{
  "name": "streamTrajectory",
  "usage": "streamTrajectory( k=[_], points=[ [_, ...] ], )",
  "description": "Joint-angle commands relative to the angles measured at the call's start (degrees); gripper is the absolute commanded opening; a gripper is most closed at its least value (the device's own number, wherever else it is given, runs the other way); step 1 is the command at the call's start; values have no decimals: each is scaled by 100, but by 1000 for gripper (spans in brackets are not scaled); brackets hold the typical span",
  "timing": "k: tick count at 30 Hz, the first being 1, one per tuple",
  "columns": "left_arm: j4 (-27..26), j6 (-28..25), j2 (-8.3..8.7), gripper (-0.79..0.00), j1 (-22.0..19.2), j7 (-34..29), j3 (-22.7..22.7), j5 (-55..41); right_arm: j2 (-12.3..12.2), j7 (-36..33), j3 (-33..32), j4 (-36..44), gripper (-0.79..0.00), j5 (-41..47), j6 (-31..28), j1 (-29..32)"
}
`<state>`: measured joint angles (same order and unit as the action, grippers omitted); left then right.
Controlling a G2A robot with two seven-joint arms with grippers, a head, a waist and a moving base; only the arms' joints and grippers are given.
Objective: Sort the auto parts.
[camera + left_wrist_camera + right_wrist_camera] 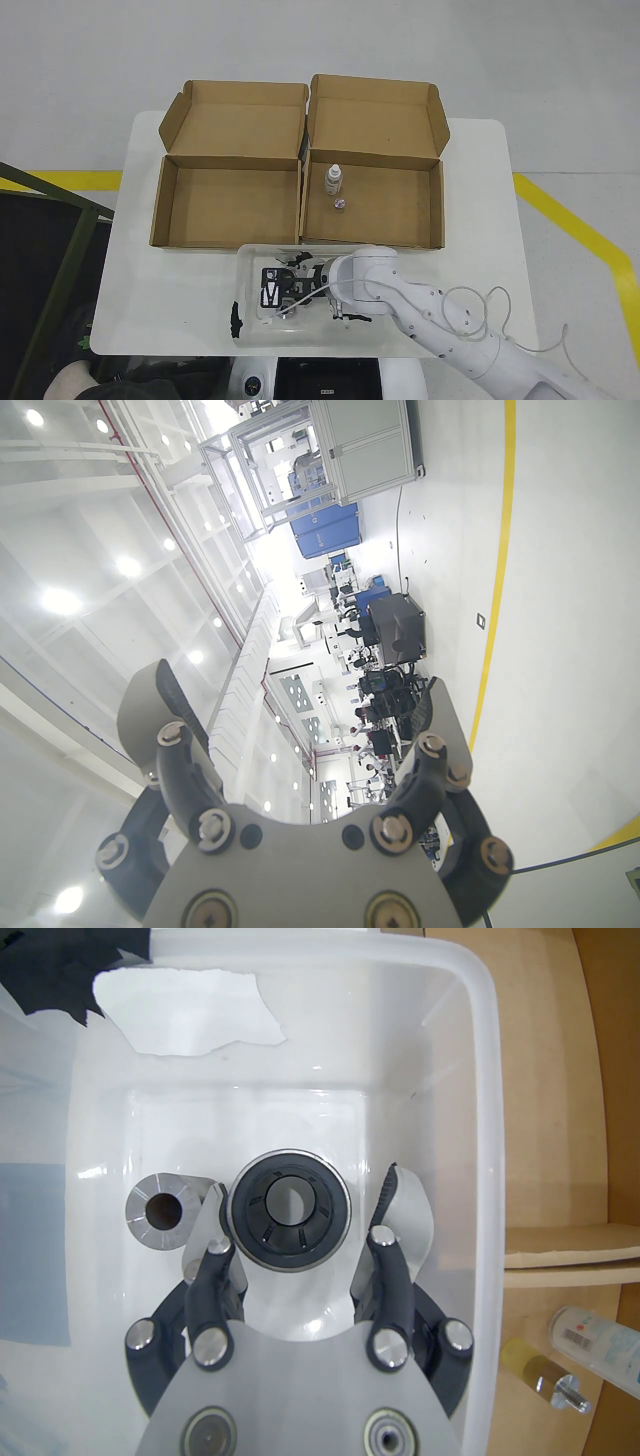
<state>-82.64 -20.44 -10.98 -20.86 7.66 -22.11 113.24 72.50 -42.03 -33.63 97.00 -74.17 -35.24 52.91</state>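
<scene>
Rubber-metal bushing [290, 1210] sits on the floor of the clear plastic bin [487, 1128], at the near edge of the table. It stands on end with the bore facing up, so its long axis runs roughly along the gripper's approach.

Right gripper [305, 1188] is down in the bin, spread wide and straddling the bushing across its diameter, nothing gripped yet. The near finger is touching or just beside the bushing's rim; the far finger stands apart from it, with the bin's far wall close behind.

A metal sleeve [161, 1213], also on end, is just beside the bushing on the near side, tight against the near finger. It could get nudged when the jaws close.

Right cardboard box [437, 205], far of the bin, already holds a small bottle [333, 180] and a threaded part [550, 1378]. Left cardboard box [230, 205] sits beside it.

Left gripper [300, 685] is spread wide, holding nothing and aimed off into the room, so the right arm is the nearer one.
</scene>
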Motion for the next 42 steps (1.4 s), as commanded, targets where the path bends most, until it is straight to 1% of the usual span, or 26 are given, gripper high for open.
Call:
streamTrajectory(
  k=[1, 2, 4, 7, 11, 13, 14, 27, 42],
  points=[
    [0, 0, 0, 0, 0, 0, 0, 0, 15, 4, 11, -34, -296, 8, -9, -9],
    [0, 0, 0, 0, 0, 0, 0, 0, 21, 7, 14, -49, -314, 11, -12, -13],
    [0, 0, 0, 0, 0, 0, 0, 0, 33, 22, 17, -70, -385, 30, -26, -14],
    [0, 0, 0, 0, 0, 0, 0, 0, 45, 67, 8, -93, -446, 57, -69, -12],
    [0, 0, 0, 0, 0, 0, 0, 0, 55, 100, 10, -65, -588, 41, -156, -14],
    [0, 0, 0, 0, 0, 0, 0, 0, 61, 130, 7, -58, -711, 49, -181, -10],
    [0, 0, 0, 0, 0, 0, 0, 0, 65, 152, 7, -58, -785, 61, -197, -8],
    [0, 0, 0, 0, 0, 0, 0, 0, 90, 558, -112, -89, -785, 355, -435, 21],
    [0, 0, 0, 0, 0, 0, 0, 0, -59, 841, -635, 394, -785, 560, -704, 273]
  ],
)
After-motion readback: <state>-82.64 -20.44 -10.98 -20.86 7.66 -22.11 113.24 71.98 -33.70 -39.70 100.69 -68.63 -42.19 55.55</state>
